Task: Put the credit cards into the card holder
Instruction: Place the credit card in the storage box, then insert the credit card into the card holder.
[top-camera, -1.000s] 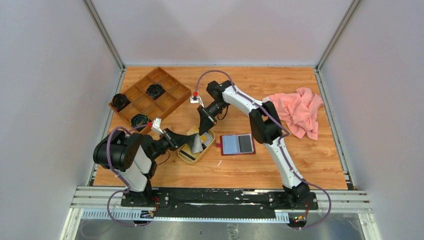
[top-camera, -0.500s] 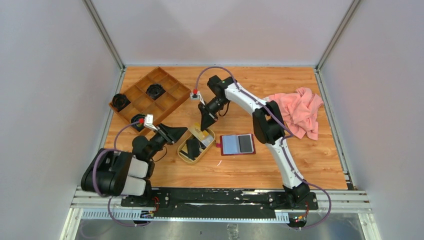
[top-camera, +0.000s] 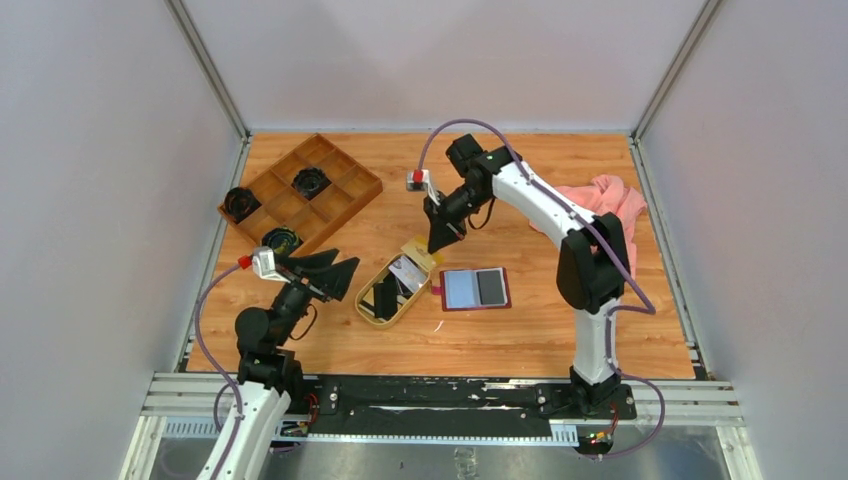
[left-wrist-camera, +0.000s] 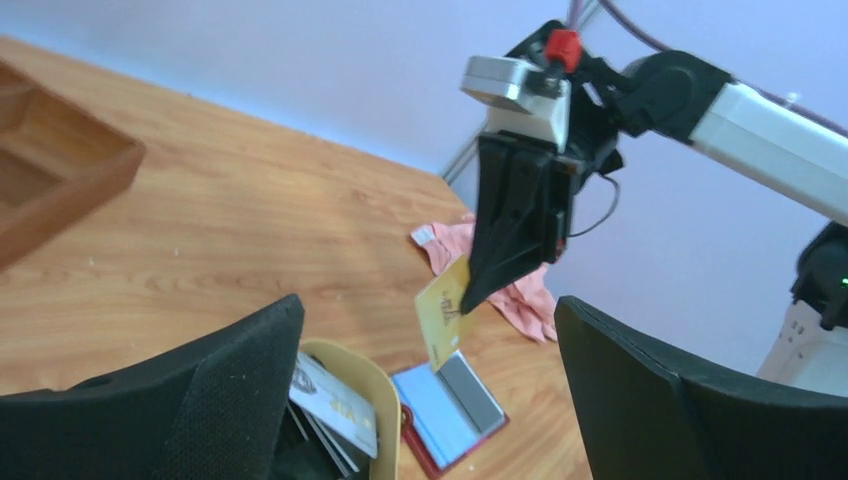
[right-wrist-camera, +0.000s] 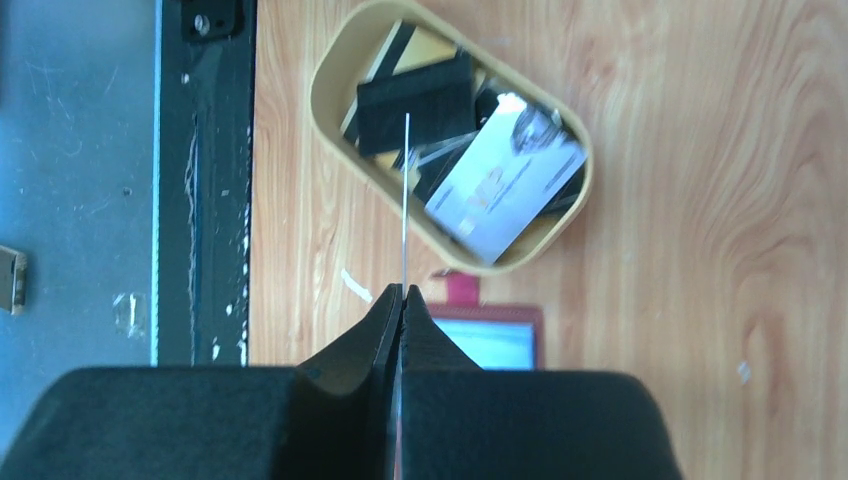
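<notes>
One gold card (left-wrist-camera: 444, 312) pinched by right gripper (right-wrist-camera: 403, 292), left gripper (top-camera: 338, 268) agape, one card holder (top-camera: 475, 288), one tray (right-wrist-camera: 320, 95).

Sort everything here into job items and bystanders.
Job: gold card, pinched by the right gripper; other cards in the oval tray; open red card holder.
Lying about: compartmented wooden box; pink cloth.

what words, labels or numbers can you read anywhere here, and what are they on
No text can be read in any view.
white card in the oval tray: printed marks, too blurred to read.
gold card pinched in the right gripper: small marks on its face, too small to read.
card holder: no lettering shows.
</notes>
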